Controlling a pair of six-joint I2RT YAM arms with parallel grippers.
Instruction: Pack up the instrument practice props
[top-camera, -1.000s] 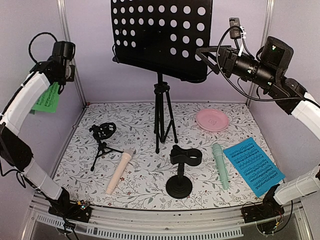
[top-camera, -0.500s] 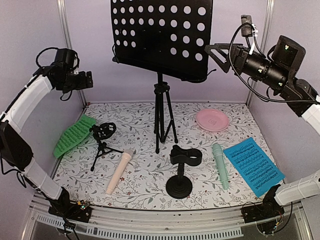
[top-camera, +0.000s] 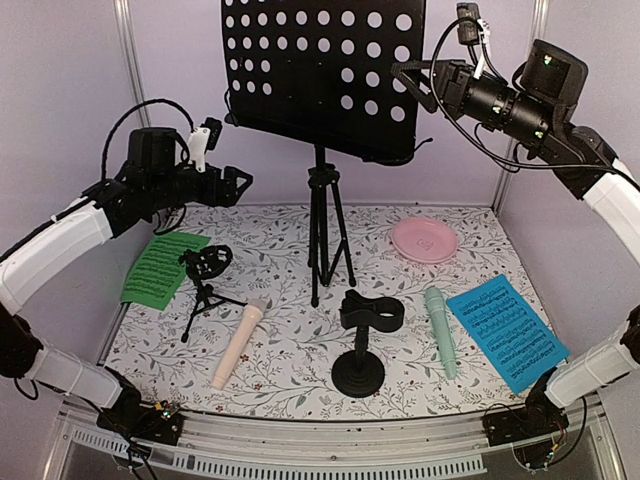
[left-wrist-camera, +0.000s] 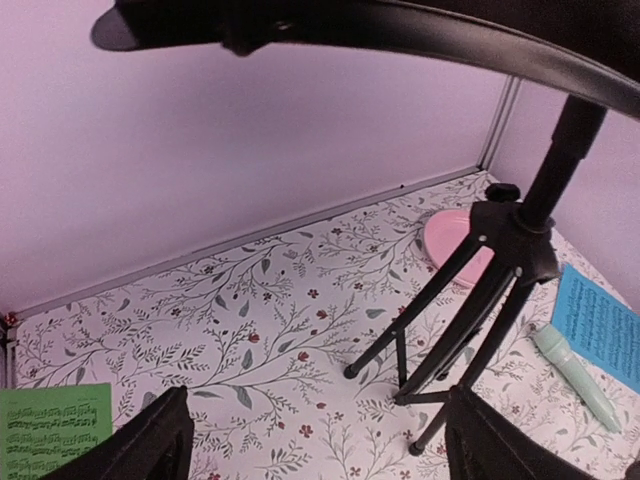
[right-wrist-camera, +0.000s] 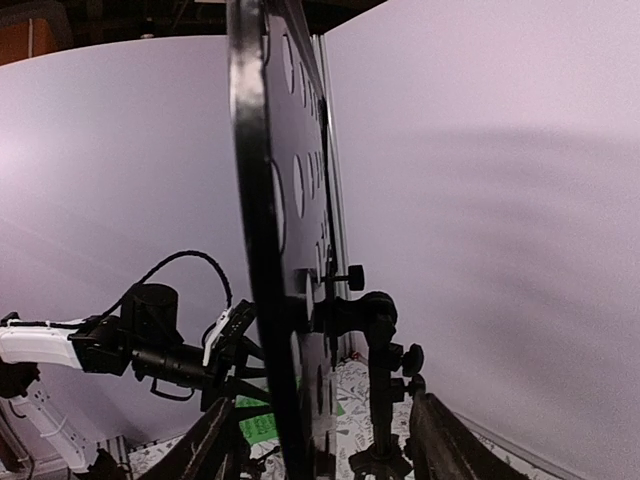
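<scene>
The black perforated music stand (top-camera: 320, 75) stands on its tripod (top-camera: 322, 230) at the back centre. My right gripper (top-camera: 408, 85) is open at the desk's right edge, and in the right wrist view that edge (right-wrist-camera: 250, 200) runs between its fingers (right-wrist-camera: 210, 445). My left gripper (top-camera: 235, 185) is open and empty, just left of the desk's lower lip (left-wrist-camera: 350, 25). The green page (top-camera: 160, 265) lies flat at the left, the blue page (top-camera: 505, 330) at the right. A beige microphone (top-camera: 240, 342) and a mint microphone (top-camera: 440, 330) lie on the mat.
A small mic holder on a mini tripod (top-camera: 205, 275) stands left of centre, and another on a round base (top-camera: 365, 335) at the front centre. A pink plate (top-camera: 424, 240) sits at the back right. Walls close in the back and both sides.
The left gripper has let go of the green page, which now lies on the mat, and has swung right towards the stand. The right gripper has risen a little at the desk's edge.
</scene>
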